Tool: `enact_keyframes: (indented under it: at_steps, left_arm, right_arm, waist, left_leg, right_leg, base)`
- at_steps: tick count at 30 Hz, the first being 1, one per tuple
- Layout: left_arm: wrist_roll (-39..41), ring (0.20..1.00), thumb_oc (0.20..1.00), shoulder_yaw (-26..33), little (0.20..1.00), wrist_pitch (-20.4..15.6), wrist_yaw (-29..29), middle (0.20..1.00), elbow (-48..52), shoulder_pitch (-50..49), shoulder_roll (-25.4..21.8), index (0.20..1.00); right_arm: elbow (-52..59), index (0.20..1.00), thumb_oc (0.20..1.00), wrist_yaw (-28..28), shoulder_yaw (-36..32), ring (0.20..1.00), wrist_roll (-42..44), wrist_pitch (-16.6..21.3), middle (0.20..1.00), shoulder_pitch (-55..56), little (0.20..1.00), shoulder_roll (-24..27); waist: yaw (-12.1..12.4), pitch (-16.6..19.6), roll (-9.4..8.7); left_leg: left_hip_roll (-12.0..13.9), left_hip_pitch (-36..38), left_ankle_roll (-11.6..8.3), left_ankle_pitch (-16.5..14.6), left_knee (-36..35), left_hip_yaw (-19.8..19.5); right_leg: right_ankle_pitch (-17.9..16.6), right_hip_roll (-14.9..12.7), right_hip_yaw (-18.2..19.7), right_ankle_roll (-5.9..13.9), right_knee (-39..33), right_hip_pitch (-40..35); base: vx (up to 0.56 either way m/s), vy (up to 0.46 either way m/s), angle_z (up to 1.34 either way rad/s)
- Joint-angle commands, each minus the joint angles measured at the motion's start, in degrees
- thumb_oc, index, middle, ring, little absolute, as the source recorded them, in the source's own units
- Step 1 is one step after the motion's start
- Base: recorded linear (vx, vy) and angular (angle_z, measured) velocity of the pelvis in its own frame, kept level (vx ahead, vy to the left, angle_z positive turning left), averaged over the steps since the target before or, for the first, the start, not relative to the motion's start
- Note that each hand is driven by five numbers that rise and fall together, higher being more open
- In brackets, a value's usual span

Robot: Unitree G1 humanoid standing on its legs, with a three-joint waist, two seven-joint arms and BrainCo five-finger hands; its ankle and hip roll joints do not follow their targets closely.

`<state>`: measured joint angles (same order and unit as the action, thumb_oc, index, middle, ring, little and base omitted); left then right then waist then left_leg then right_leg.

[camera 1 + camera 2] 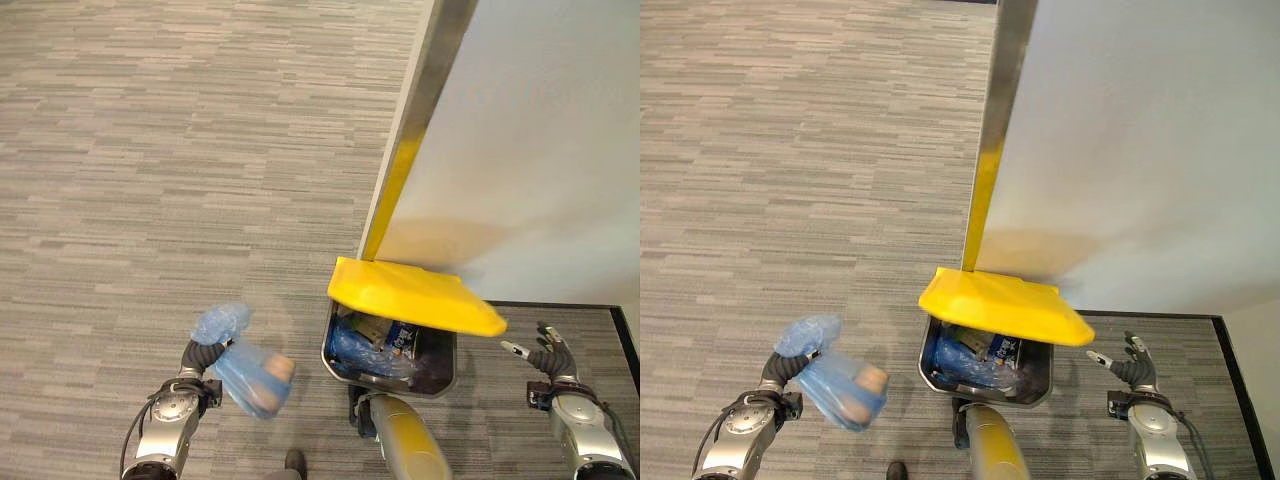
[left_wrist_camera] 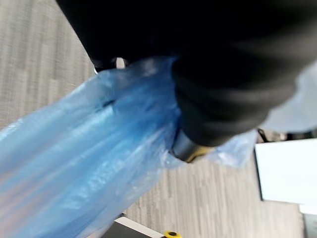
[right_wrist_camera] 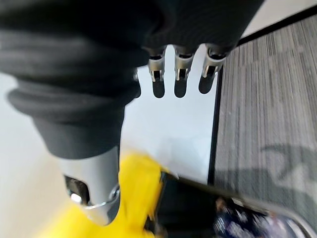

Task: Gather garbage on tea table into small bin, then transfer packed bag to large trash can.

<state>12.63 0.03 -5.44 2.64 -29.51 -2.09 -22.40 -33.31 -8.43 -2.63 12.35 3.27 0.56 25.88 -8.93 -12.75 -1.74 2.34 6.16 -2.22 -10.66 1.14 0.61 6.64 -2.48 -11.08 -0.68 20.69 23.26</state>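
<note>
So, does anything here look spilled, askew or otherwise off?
Nothing spilled. The large trash can has its yellow lid tilted open, bags already inside. The blue bag hangs from the left hand, still outside it.

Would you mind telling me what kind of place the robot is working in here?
Probably an office or similar indoor space: grey striped carpet tiles, a plain pale wall panel, and a pedal trash can with a raised yellow lid.
</note>
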Motion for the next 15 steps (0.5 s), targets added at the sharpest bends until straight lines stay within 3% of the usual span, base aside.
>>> enact_keyframes:
  at_steps: [1,10,15]
  left_arm:
    - [1.0,0.2,0.2,-0.1,0.2,-3.1,-0.5,0.2,3.0,-1.4,-2.1,0.2]
    - [-0.1,0.2,0.2,-3.8,0.2,-3.3,-1.9,0.2,4.3,0.7,-1.5,0.2]
    - [1.3,0.2,0.2,-7.7,0.2,-4.5,-1.6,0.2,5.7,4.9,-2.3,0.2]
  right_arm:
    - [1.1,1.0,1.0,1.8,3.0,1.0,-1.6,1.1,1.0,0.6,1.0,-2.5]
    - [4.9,1.0,1.0,4.6,12.7,1.0,-3.2,1.4,1.0,-7.2,1.0,-4.1]
    - [6.8,1.0,1.0,4.2,18.3,1.0,-1.1,2.3,1.0,-17.9,1.0,-4.5]
  waist:
    - [0.9,2.4,-0.86]
    - [2.8,1.9,-0.49]
    - [4.6,0.9,-0.44]
  left_leg:
    - [-7.2,5.9,2.86,-9.0,1.5,-0.5]
    - [-8.0,6.1,3.52,-9.7,2.0,-1.5]
    - [-8.1,5.0,3.51,-9.8,3.1,-2.0]
  right_leg:
    - [-17.1,-2.5,0.2,10.84,-16.7,2.3]
    - [-17.5,-3.9,-0.7,10.33,-17.4,1.8]
    - [-17.7,-4.6,-1.7,10.09,-17.6,1.8]
  base:
    - [-0.01,0.027,-0.15]
    - [0.01,-0.004,0.05]
    - [-0.01,-0.018,0.16]
